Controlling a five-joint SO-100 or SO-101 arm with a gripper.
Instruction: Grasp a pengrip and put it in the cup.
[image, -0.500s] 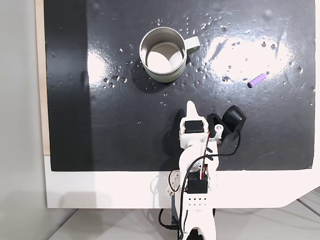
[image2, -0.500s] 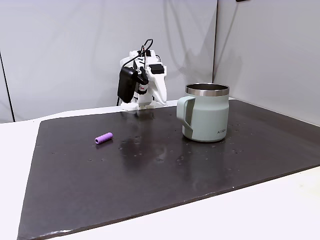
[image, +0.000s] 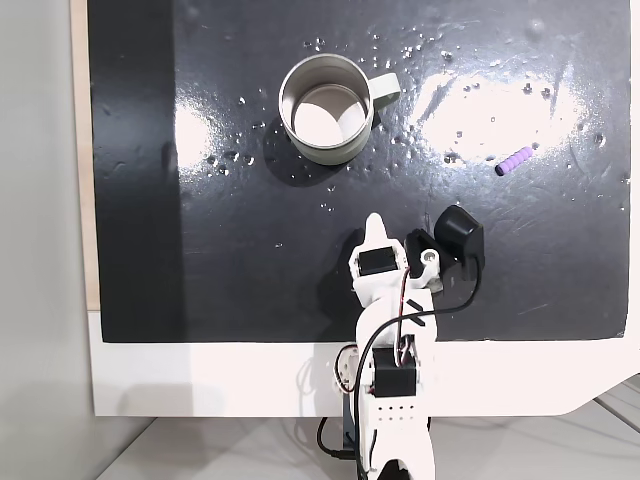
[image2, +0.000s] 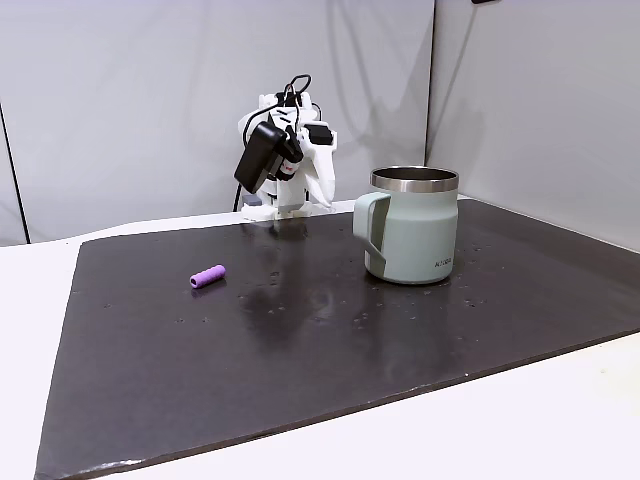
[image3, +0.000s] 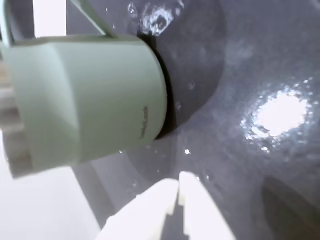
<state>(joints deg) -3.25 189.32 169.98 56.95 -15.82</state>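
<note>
**Inspector:** Report the pengrip.

**Assistant:** In a fixed view from above, the pengrip (image: 514, 161) is a tiny light-purple cylinder with ribbed sides, lying on its side and slightly tilted on the black mat (image: 200, 260), toward the right edge. In the other fixed view it (image2: 208, 277) lies flat on the mat's left part, clear of everything. It is far shorter than the cup's mouth is wide.

**Inspector:** And the cup?

**Assistant:** The cup (image: 325, 110) stands upright on the mat, well apart from the pengrip. From above it shows a grey-silver rim, a pale inside bottom and a small handle pointing right. In the side-on fixed view its body (image2: 415, 226) reads pale green-grey with a metal lip and small lettering low on the wall. In the wrist view it (image3: 90, 95) appears sideways, with the lettering visible.

**Inspector:** Condition of the end effector?

**Assistant:** The gripper (image3: 178, 192) shows two white fingertips pressed together with only a thin seam between them, pinching nothing. From above the gripper (image: 373, 228) points toward the cup, short of it, with the arm (image: 395, 350) folded back near the mat's lower edge. A black camera module (image: 458, 236) sits just beside it on the right.

**Inspector:** Surface?

**Assistant:** The mat is glossy, with bright glare patches and scattered specks.
</note>
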